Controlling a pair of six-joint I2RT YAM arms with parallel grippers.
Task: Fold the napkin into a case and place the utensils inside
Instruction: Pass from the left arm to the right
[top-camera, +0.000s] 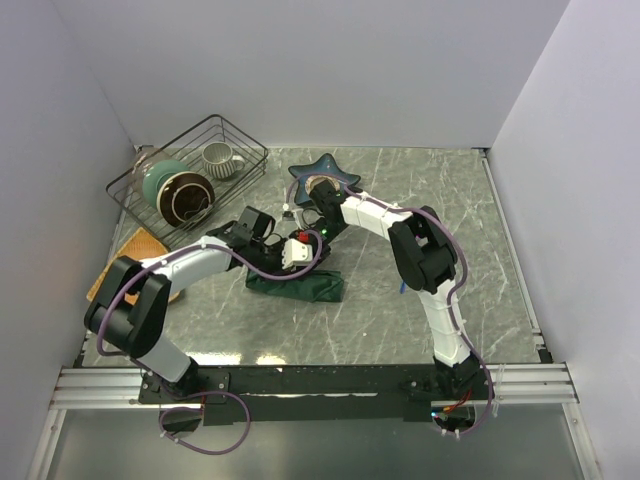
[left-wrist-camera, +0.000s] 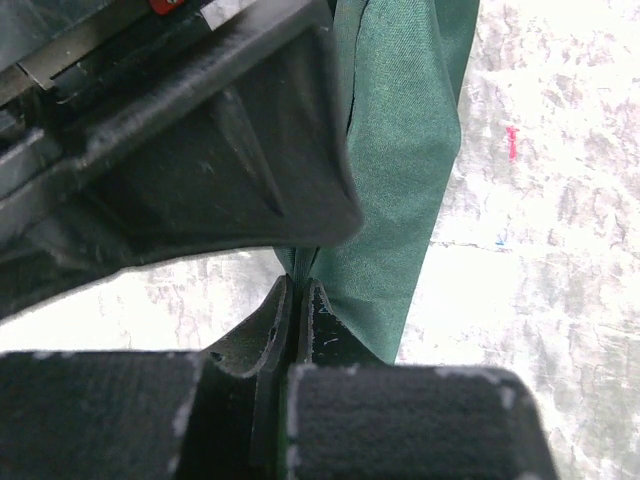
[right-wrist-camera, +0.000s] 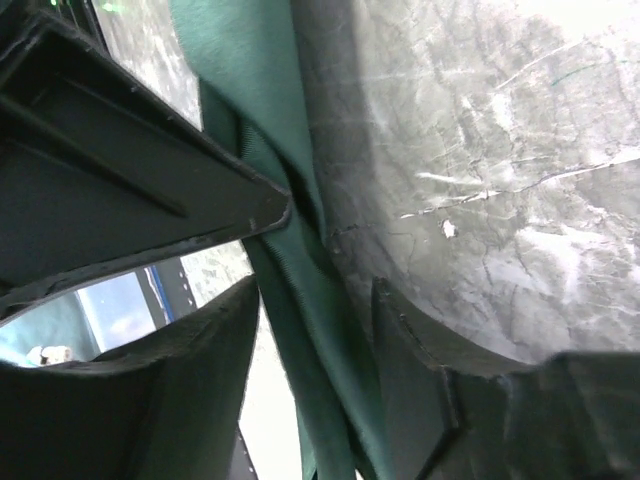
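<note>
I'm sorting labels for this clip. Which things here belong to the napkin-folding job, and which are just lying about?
Part of the job:
- green napkin
- utensils: cannot be made out in these views

Just lying about:
- star-shaped blue dish
- wire basket
- bowls and mug inside the basket
- orange mat

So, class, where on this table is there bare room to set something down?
Free: marble between the right arm and right wall; the near strip between napkin and base rail. Crowded: far left, wire basket and mat; centre, star dish and left arm meeting the right.
</note>
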